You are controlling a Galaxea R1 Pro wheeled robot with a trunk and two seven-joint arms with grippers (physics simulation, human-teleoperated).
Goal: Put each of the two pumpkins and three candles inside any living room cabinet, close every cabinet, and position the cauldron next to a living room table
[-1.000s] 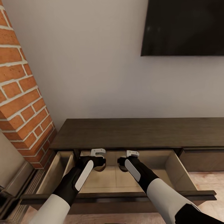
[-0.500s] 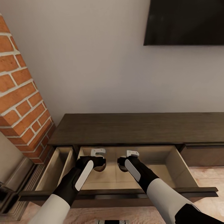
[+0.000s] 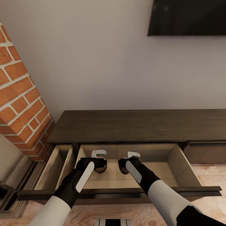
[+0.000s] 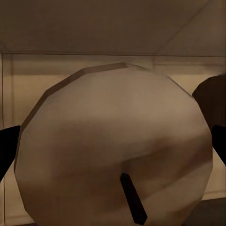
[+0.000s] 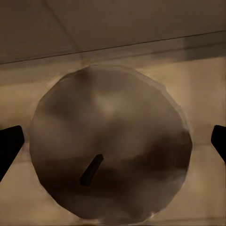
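The long low dark brown cabinet (image 3: pixel 135 125) stands against the wall with a wide drawer (image 3: pixel 185 169) pulled open in front of me. My left gripper (image 3: pixel 100 169) hangs over the drawer's inside, shut on a beige candle (image 4: pixel 113 150) whose dark wick faces the left wrist camera. My right gripper (image 3: pixel 123 169) hangs beside it over the same drawer, shut on a second candle (image 5: pixel 110 146). Dark fingertips (image 4: pixel 7 146) (image 5: pixel 9 146) flank each candle in the wrist views. The pumpkins, the cauldron and the table are out of view.
A second, narrower drawer (image 3: pixel 58 166) stands open left of the wide one. A red brick column (image 3: pixel 18 94) rises at the left. A dark screen (image 3: pixel 188 17) hangs on the wall above. The wide drawer's front panel (image 3: pixel 125 191) lies between me and its inside.
The whole view has shifted: the cabinet top and screen sit higher in the picture and more floor shows, so the camera moved. Both grippers still hold their candles over the drawer.
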